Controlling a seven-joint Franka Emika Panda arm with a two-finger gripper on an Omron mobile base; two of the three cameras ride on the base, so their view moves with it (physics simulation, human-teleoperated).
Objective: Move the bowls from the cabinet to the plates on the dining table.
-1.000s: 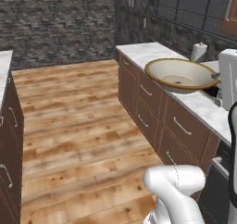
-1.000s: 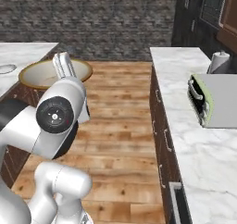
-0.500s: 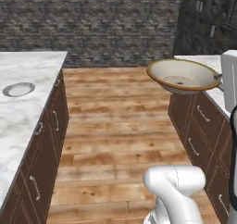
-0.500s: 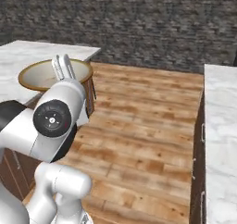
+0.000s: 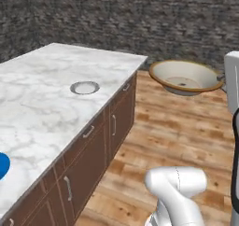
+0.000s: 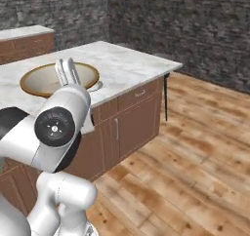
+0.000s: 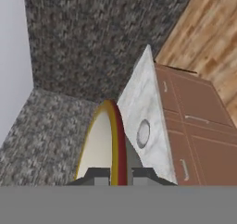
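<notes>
The dining table point(image 5: 42, 108) is the biggest thing here, a broad slab of white, grey-veined marble over brown drawers point(image 5: 86, 162), and everything else is best placed against it. Behind it runs a dark stone wall point(image 5: 140, 19), and a wooden floor point(image 5: 186, 136) stretches off its right side.

On the table top, toward the edge nearest the floor, lies a plate point(image 5: 84, 87), flat, round and pale, with nothing on it. At the table's near edge a blue object point(image 5: 2, 165) is cut off by the frame; what it is cannot be told.

The cream bowl point(image 5: 185, 77), with its tan-brown rim, hangs in the air out past the table's far corner, over the floor and well apart from the plate. In the right base view the same bowl point(image 6: 58, 79) appears in front of the table top, just behind the arm.

The gripper point(image 7: 113, 177) is clamped on the bowl's rim: in the hand view the rim point(image 7: 111, 140) runs up edge-on between the two finger tips point(image 7: 96, 176), which sit tight on either side of it. The plate point(image 7: 143, 133) shows there just beyond the rim, on the marble.

By my reading, the first bowl is out of the cabinet and being carried, not yet set down. What remains is to bring it over the plate, lower and release it, then fetch the dark brown bowl and do the same.
</notes>
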